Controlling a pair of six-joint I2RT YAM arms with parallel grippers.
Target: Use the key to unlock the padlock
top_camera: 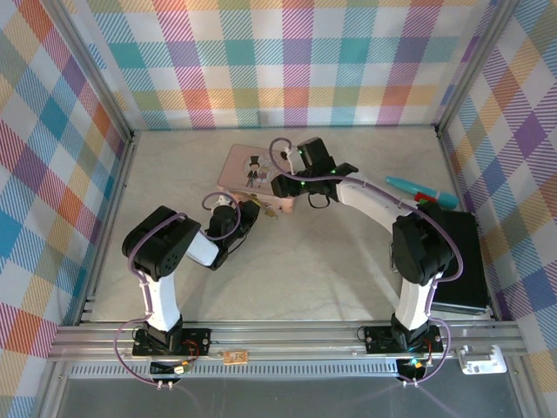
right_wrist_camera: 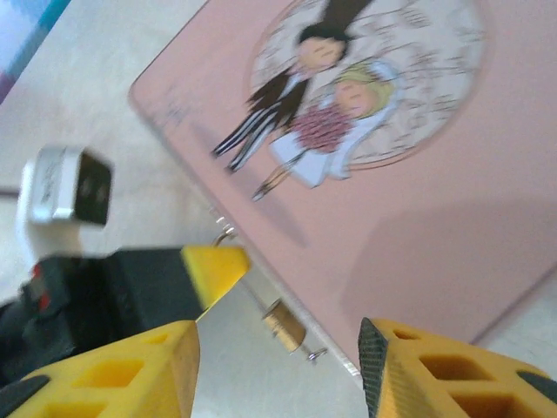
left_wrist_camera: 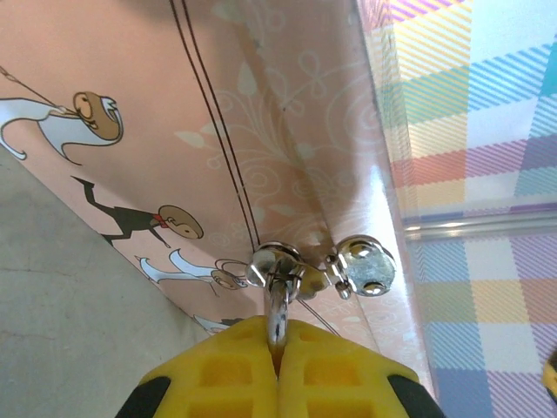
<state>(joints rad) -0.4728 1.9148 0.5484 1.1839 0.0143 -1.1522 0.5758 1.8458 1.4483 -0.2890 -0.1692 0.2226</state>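
Note:
The pink tin (top_camera: 248, 165) lies mid-table, its side wall (left_wrist_camera: 157, 131) close to the left wrist camera. The tiny brass padlock (right_wrist_camera: 285, 326) hangs at the tin's front edge (right_wrist_camera: 365, 218), seen small from above as the padlock (top_camera: 267, 209). A small silver key head (left_wrist_camera: 370, 266) sticks out of the padlock's far end. My left gripper (left_wrist_camera: 278, 326) is shut on the padlock's thin silver shackle (left_wrist_camera: 277, 300), just below the tin's clasp ring (left_wrist_camera: 277, 259). My right gripper (right_wrist_camera: 278, 341) hovers open, one finger on each side of the padlock, touching nothing. Both grippers, left (top_camera: 246, 213) and right (top_camera: 283, 187), meet at the tin's front.
A teal and red pen-like tool (top_camera: 422, 189) lies at the right, beside a flat black case (top_camera: 461, 257). Plaid walls close in the back and both sides. My left finger (right_wrist_camera: 213, 266) pokes into the right wrist view next to the padlock.

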